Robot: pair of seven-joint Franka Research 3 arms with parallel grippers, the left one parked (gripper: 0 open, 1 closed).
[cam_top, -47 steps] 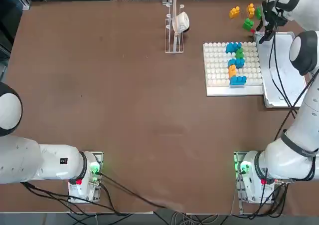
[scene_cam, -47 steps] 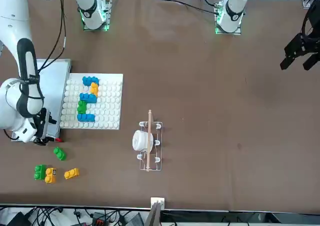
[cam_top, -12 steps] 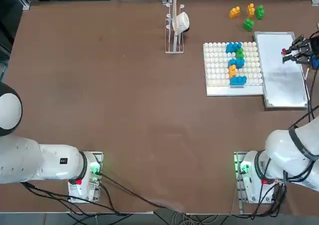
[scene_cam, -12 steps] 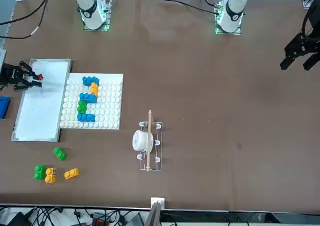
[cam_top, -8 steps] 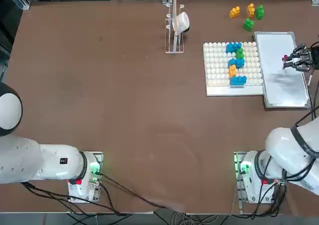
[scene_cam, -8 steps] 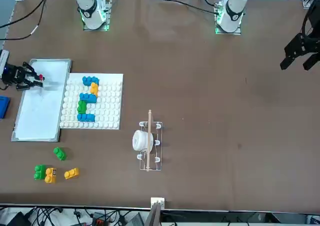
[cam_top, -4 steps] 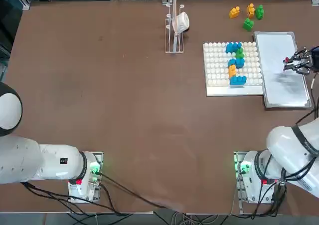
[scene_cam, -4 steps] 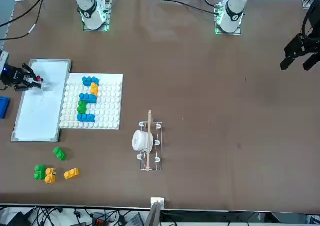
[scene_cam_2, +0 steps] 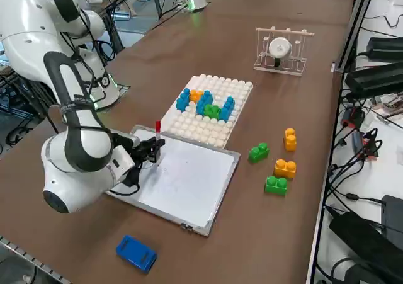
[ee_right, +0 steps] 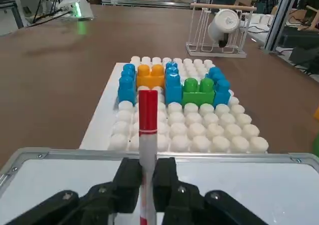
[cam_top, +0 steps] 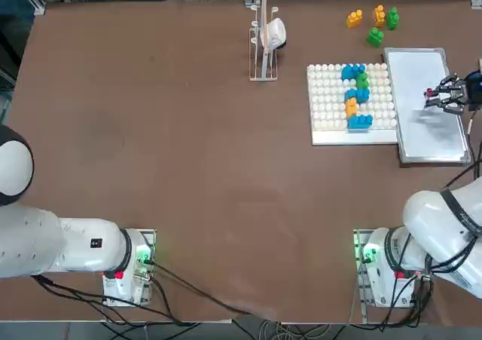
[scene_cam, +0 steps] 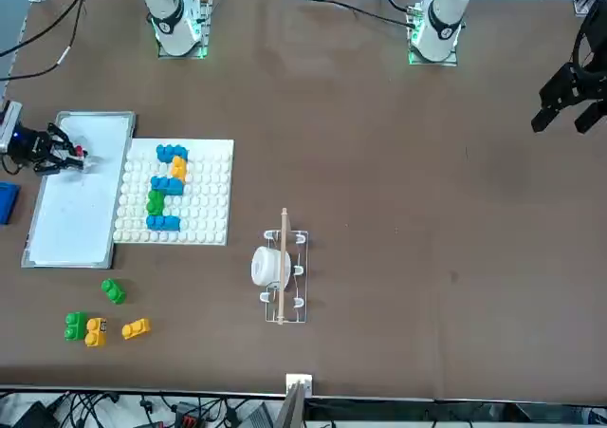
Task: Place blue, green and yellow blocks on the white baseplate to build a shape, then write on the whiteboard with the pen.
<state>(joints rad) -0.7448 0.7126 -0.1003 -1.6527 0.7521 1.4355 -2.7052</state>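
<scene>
Right hand: the hand (ee_right: 144, 182) was over the whiteboard, its fingers (ee_right: 127, 177) clamped on the pen.
Pen: the pen (ee_right: 147, 135) stood upright between the fingers, red end up; in the side view it (scene_cam_2: 157, 135) rose above the board near the edge next to the baseplate. Whether the lower tip touched the board could not be told.
Whiteboard: the whiteboard (cam_top: 422, 68) lay flat on the desk (cam_top: 188, 144), touching or just beside the baseplate on the robot's right; no writing could be made out on it (scene_cam_2: 189, 177).
Baseplate: the baseplate (cam_top: 327, 106) carried a joined shape of blocks (cam_top: 355, 95), blue, green and orange-yellow, running along the half nearer the whiteboard; from the wrist camera the shape (ee_right: 172, 85) showed blue at both ends, with an orange-yellow and a green block between.
Loose blocks: 4 loose blocks (cam_top: 374, 23) lay on the desk beyond the far edges of baseplate and whiteboard, 2 green and 2 orange-yellow (scene_cam_2: 277, 164).
Rack: a clear rack (cam_top: 263, 38) holding a white cup stood well apart from the baseplate toward the far middle of the desk.
Blue object: a chunky blue oblong (scene_cam_2: 136, 253) lay on the desk beside the whiteboard, on the side away from the baseplate.
</scene>
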